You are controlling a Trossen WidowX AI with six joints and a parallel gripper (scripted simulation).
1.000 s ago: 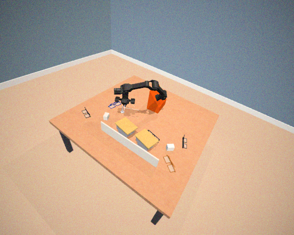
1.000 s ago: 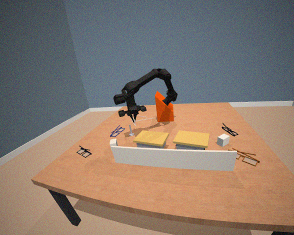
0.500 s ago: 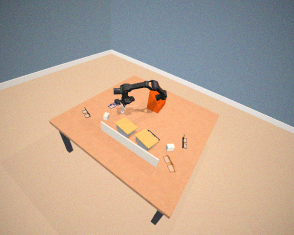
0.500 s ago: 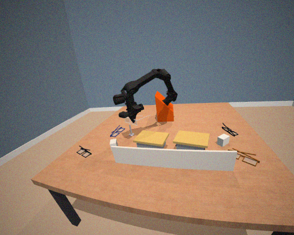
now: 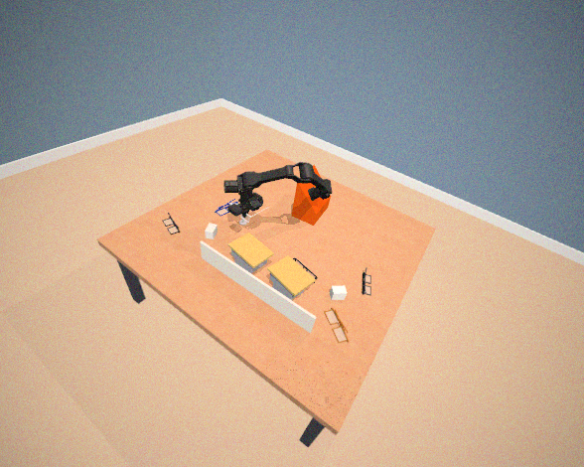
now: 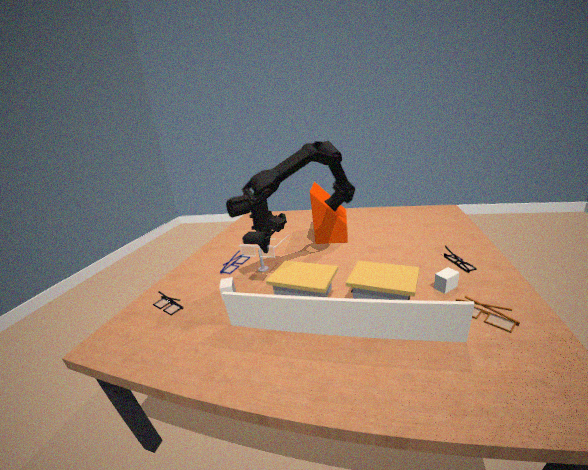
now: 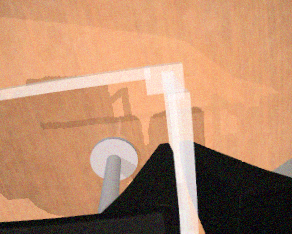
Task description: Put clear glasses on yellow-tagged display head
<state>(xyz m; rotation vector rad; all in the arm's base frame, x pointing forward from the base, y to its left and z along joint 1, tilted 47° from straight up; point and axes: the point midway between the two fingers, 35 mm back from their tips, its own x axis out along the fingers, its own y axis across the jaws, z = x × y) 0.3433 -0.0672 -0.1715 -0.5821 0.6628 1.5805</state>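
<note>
My gripper (image 5: pixel 242 215) (image 6: pixel 258 246) (image 7: pixel 174 152) is shut on the clear glasses (image 5: pixel 256 210) (image 6: pixel 278 243) (image 7: pixel 90 83) and holds them by one temple a little above the table. Right below them stands a small grey post on a round foot (image 6: pixel 262 264) (image 7: pixel 114 157). Two grey blocks with yellow tops (image 5: pixel 250 249) (image 5: pixel 291 275) (image 6: pixel 302 276) (image 6: pixel 384 277) stand side by side in front of the gripper. No face or tag shows on them from these views.
A long white wall (image 5: pixel 254 286) (image 6: pixel 350 316) stands before the blocks. The arm's orange base block (image 5: pixel 310 203) (image 6: pixel 327 220) is behind. Blue glasses (image 5: pixel 225 207) (image 6: pixel 234 263), black glasses (image 5: pixel 171 224) (image 6: pixel 458 260), brown glasses (image 5: pixel 337 322) and white cubes (image 5: pixel 211 231) (image 6: pixel 446 280) lie around.
</note>
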